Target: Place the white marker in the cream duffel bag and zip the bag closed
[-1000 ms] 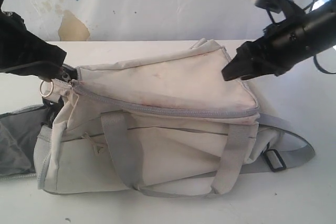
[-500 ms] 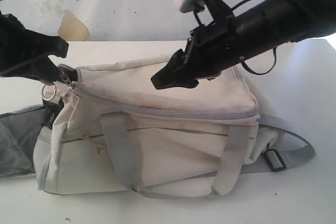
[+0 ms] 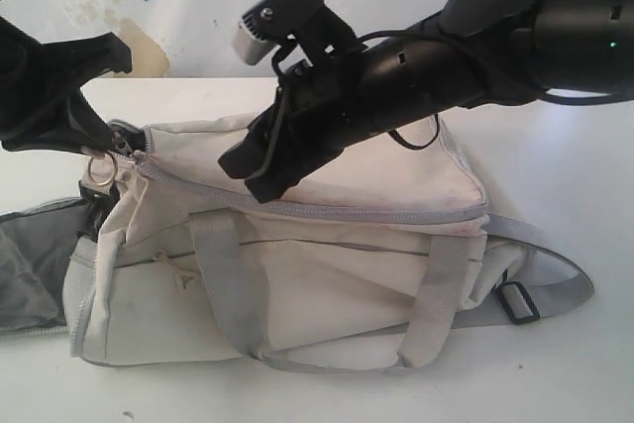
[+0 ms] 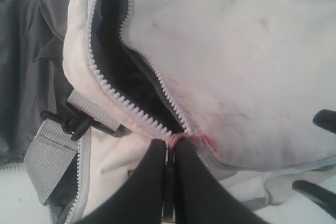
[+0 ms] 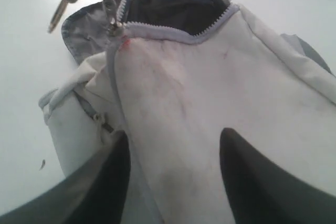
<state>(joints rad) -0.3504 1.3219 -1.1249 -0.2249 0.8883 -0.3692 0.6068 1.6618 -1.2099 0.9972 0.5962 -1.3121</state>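
Where the white desk (image 3: 570,373) carries it, the cream duffel bag (image 3: 327,284) lies lengthwise across the middle, one long side facing the front edge, with a dark grey flap (image 3: 25,269) spilling towards the left edge; the right arm (image 3: 475,37) reaches in from the right edge and slants down over the bag's stained top panel; the right gripper (image 5: 173,174) stands half open over that panel, cream fabric showing between its two dark fingers (image 5: 107,182), though whether they touch the cloth I cannot tell; the left gripper (image 4: 169,148) sits at the bag's end nearest the left edge, its fingers pressed together and pinching the zipper pull (image 4: 169,192); the grey zipper (image 3: 327,211) is closed along the top panel's front side, yet beyond the pull it gapes onto dark lining (image 4: 128,74); a grey strap (image 3: 550,289) loops out towards the right edge with a black buckle (image 3: 516,302) on it; a small metal ring (image 3: 99,171) hangs just below the pinched pull; the white marker shows in no view, and the dark opening does not reveal whether it lies inside
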